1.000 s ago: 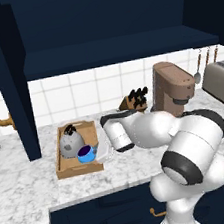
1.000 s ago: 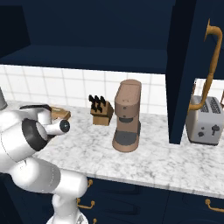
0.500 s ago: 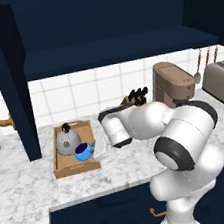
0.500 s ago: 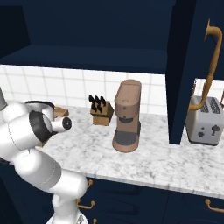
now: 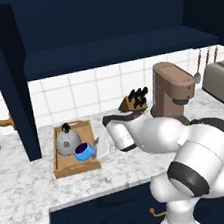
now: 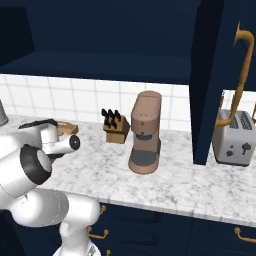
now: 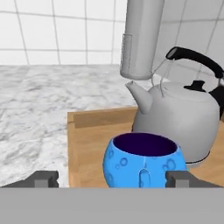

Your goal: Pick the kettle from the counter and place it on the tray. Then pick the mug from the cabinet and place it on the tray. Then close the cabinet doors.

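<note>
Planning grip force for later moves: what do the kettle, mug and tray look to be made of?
Kettle: grey brushed-looking metal with a soft sheen, black handle likely plastic. Mug: glossy bright-blue glaze with bubble-like spots and a dark purple inside, probably ceramic. Tray: light-brown matte wood, judging by its flat, plank-like surface and raised rim.

- A brown coffee machine (image 5: 171, 89) is seen upright near the tiled wall (image 5: 81, 93).
- A wooden knife block (image 5: 134, 101) is set just left of it.
- A grey toaster (image 6: 233, 138) is placed at the right.
- A tall grey metal cylinder (image 7: 141, 37) is seen behind.
</note>
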{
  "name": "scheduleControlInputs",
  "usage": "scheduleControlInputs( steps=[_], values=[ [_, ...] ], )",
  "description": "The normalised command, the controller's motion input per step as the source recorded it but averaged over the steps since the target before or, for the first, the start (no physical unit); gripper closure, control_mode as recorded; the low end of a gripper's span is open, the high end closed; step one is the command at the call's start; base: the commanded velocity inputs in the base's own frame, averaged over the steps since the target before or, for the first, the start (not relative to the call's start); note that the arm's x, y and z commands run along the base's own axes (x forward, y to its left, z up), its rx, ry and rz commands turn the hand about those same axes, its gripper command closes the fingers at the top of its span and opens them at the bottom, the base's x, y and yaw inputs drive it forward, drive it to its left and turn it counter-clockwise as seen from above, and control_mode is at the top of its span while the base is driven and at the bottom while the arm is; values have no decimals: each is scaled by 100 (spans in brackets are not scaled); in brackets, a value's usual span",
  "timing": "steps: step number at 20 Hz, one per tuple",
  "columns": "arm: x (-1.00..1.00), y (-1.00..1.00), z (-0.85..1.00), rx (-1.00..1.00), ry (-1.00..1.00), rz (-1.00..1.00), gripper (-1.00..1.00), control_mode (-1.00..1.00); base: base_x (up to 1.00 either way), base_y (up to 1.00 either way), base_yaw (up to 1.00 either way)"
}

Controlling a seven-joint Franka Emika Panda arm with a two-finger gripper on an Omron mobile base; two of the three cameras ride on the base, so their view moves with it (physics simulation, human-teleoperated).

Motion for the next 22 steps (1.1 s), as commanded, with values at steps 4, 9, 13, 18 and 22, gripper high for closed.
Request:
scheduleControlInputs(
  steps=[4, 9, 13, 18, 22],
  values=[
    [-28, -44, 56, 0, 8, -1, -100, -100, 0, 0, 0],
    [-41, -58, 29, -2, 28, -22, -100, -100, 0, 0, 0],
    [-17, -70, 41, 0, 29, -18, -100, -100, 0, 0, 0],
    [0, -10, 0, 0, 6, -2, -100, -100, 0, 0, 0],
    [-2, -15, 0, 0, 0, -4, -100, -100, 0, 0, 0]
  ],
)
